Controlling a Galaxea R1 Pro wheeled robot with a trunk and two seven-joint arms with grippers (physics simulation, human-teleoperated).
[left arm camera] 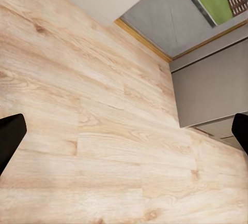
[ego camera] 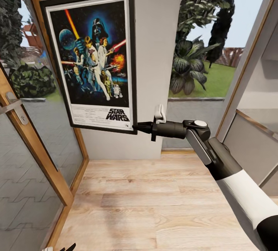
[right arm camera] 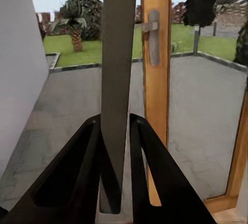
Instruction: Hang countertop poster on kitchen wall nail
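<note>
The black-framed Star Wars poster (ego camera: pixel 92 58) stands upright against the pale wall, slightly tilted, well above the wooden floor. My right gripper (ego camera: pixel 136 127) is shut on its lower right corner. In the right wrist view the poster (right arm camera: pixel 118 79) shows edge-on as a dark strip clamped between the two black fingers (right arm camera: pixel 77 172). My left gripper (left arm camera: pixel 124 136) is open over bare floor, its fingertips (left arm camera: pixel 10 136) at the edges of the left wrist view, nothing between them. The kitchen countertop is partly in view at the right edge, and I cannot make out a wall nail.
A wooden-framed glass door (ego camera: pixel 27 127) with a metal handle stands at the left, close to the poster. A window (ego camera: pixel 204 50) to the garden lies right of the wall panel. A grey cabinet side (ego camera: pixel 255 127) is at the right. Light wood floor (ego camera: pixel 154 204) stretches below.
</note>
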